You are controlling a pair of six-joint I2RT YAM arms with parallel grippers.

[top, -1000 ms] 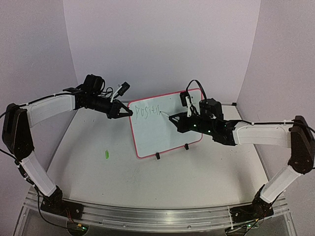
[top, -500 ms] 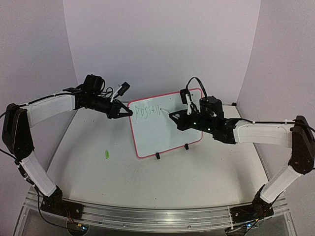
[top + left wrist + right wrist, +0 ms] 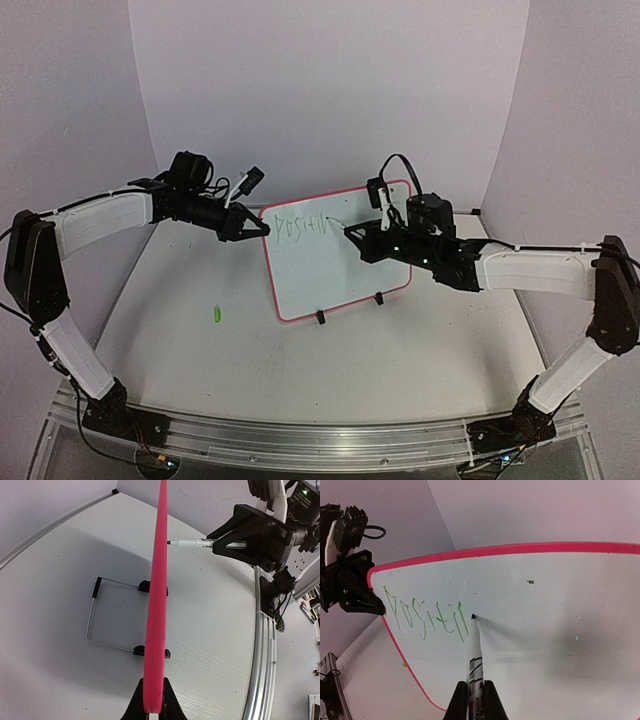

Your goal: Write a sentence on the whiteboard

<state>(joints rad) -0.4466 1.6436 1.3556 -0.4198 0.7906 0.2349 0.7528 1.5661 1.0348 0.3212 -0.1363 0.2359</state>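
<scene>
The whiteboard (image 3: 340, 255) stands tilted on two small black clip feet mid-table, white with a red-pink rim (image 3: 157, 605). My left gripper (image 3: 262, 228) is shut on its upper left corner; in the left wrist view the rim runs edge-on out from between the jaws. My right gripper (image 3: 352, 236) is shut on a white marker (image 3: 475, 657), whose tip touches the board just right of the writing. The sentence (image 3: 427, 617) is thin green letters, mostly lowercase, along the board's top left, reading roughly "Positii".
A small green marker cap (image 3: 214, 313) lies on the table left of the board. A wire stand (image 3: 107, 610) props the board from behind. Pale walls enclose the back and sides, and a metal rail (image 3: 300, 440) runs along the near edge.
The right gripper lifted the marker tip up and slightly right along the board, leaving a new green stroke after "Positi". The left arm and board stayed still.
</scene>
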